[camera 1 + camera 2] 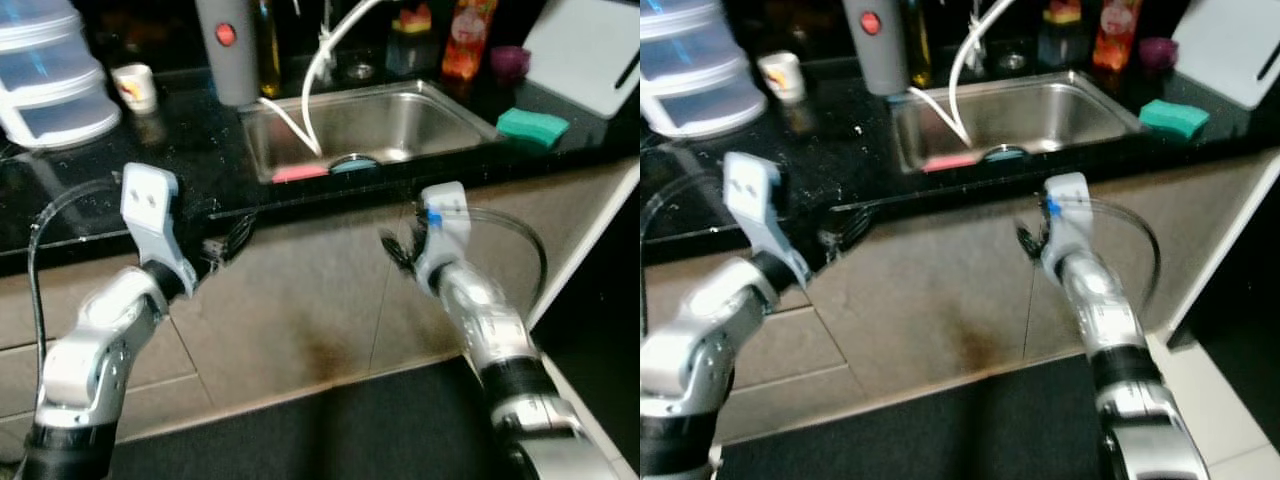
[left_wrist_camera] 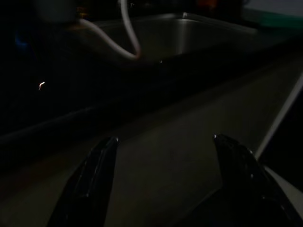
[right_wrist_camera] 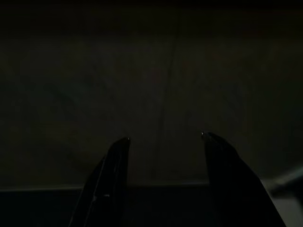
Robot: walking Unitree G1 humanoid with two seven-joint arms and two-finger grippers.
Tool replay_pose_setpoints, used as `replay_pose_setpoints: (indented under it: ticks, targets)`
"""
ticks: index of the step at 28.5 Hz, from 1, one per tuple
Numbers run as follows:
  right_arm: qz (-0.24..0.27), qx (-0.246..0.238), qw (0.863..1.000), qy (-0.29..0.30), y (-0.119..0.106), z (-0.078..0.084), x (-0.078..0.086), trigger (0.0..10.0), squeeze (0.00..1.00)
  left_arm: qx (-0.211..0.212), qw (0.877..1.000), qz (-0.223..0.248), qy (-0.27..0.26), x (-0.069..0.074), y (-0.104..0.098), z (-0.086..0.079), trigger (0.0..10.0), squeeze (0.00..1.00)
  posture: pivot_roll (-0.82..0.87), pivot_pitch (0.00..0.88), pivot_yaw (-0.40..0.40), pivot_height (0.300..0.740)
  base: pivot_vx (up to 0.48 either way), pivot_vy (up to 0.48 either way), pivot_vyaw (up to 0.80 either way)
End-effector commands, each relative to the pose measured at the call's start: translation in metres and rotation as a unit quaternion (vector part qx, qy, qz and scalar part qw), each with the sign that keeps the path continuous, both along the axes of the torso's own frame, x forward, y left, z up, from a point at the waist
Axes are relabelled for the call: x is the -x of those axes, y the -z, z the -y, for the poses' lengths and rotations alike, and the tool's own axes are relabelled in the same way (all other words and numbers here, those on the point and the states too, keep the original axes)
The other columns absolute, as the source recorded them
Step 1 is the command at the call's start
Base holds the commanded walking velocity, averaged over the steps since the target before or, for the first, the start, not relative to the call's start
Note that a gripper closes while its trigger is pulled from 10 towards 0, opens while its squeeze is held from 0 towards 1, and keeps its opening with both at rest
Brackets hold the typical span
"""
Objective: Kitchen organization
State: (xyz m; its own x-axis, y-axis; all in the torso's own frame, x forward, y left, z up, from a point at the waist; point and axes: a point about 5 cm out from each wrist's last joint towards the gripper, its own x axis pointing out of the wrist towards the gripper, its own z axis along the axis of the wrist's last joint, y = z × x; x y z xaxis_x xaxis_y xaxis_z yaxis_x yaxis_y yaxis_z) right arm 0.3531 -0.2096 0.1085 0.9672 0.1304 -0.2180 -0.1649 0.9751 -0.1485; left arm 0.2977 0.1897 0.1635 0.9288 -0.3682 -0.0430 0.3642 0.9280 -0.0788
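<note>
Blur softens my head views, so both grippers look slightly blurred there: the left gripper (image 1: pixel 232 240) hangs before the cabinet front (image 1: pixel 300 300) just under the black counter (image 1: pixel 180 150) edge, the right gripper (image 1: pixel 400 250) beside it, below the steel sink (image 1: pixel 420 120). A white hose (image 1: pixel 315 90) drops into the sink, with a pink sponge (image 1: pixel 300 173) at its near wall and a green sponge (image 1: pixel 532 126) on the counter to the right. Stacked plastic drawers (image 1: pixel 50 80) are cut off at the left edge.

My left wrist view is dim: the fingers (image 2: pixel 94 179) stand wide apart, holding nothing, pointing at the sink.

My right wrist view is nearly black; fingers (image 3: pixel 111 179) parted and empty, facing cabinet doors.
</note>
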Motion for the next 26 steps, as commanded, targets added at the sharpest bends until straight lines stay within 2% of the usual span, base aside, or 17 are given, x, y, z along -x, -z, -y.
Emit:
replay_pose_setpoints:
  ticks: [1,2,3,7,8,9,12,16,19,21,26]
  targets:
    - [-0.022,0.018,1.0,-0.007,0.015,-0.004,0.004,10.0,0.0,-0.013,0.998,-0.049,-0.032,0.002,0.031,-0.012,10.0,0.0,0.08,0.0,0.016,0.74,0.0,0.0,0.79]
    - [-0.022,0.018,1.0,-0.007,0.015,-0.004,0.004,10.0,0.0,-0.013,0.998,-0.049,-0.032,0.002,0.031,-0.012,10.0,0.0,0.08,0.0,0.016,0.74,0.0,0.0,0.79]
    - [-0.032,0.023,0.999,-0.005,0.02,-0.003,0.006,10.0,0.0,-0.013,0.997,-0.06,-0.039,0.003,0.039,-0.015,10.0,0.0,0.08,0.0,0.016,0.74,0.0,0.0,0.79]
    - [-0.093,0.048,0.995,0.008,0.053,0.004,0.022,10.0,0.0,-0.009,0.985,-0.137,-0.102,0.007,0.093,-0.033,10.0,0.0,0.07,0.0,0.006,0.74,0.0,0.0,0.79]
    - [-0.093,0.048,0.995,0.008,0.053,0.004,0.022,10.0,0.0,-0.009,0.985,-0.137,-0.102,0.007,0.093,-0.033,10.0,0.0,0.07,0.0,0.006,0.74,0.0,0.0,0.79]
    - [-0.111,0.05,0.992,0.013,0.064,0.005,0.029,10.0,0.0,-0.002,0.977,-0.166,-0.131,0.01,0.113,-0.04,10.0,0.0,0.07,0.0,0.004,0.74,0.0,0.0,0.79]
    - [-0.113,0.047,0.992,0.018,0.066,0.006,0.029,10.0,0.0,-0.004,0.975,-0.171,-0.142,0.011,0.118,-0.043,10.0,0.0,0.06,0.0,0.005,0.74,0.0,0.0,0.78]
    - [-0.104,0.042,0.993,0.031,0.06,0.011,0.025,10.0,0.0,0.0,0.975,-0.154,-0.16,0.008,0.116,-0.052,10.0,0.0,0.06,0.0,0.005,0.74,0.0,0.0,0.77]
    - [-0.111,0.051,0.992,0.037,0.064,0.013,0.026,10.0,0.0,-0.015,0.974,-0.158,-0.161,0.01,0.124,-0.052,10.0,0.0,0.06,0.0,0.0,0.74,0.0,0.0,0.68]
    - [-0.119,0.066,0.989,0.051,0.068,0.017,0.029,10.0,0.0,-0.016,0.973,-0.162,-0.164,0.013,0.133,-0.051,10.0,0.0,0.06,0.0,0.0,0.74,0.0,0.0,0.0]
    - [-0.13,0.058,0.987,0.076,0.074,0.026,0.036,10.0,0.0,-0.018,0.968,-0.185,-0.167,0.023,0.151,-0.048,10.0,0.0,0.05,0.0,-0.005,0.74,0.0,0.0,0.0]
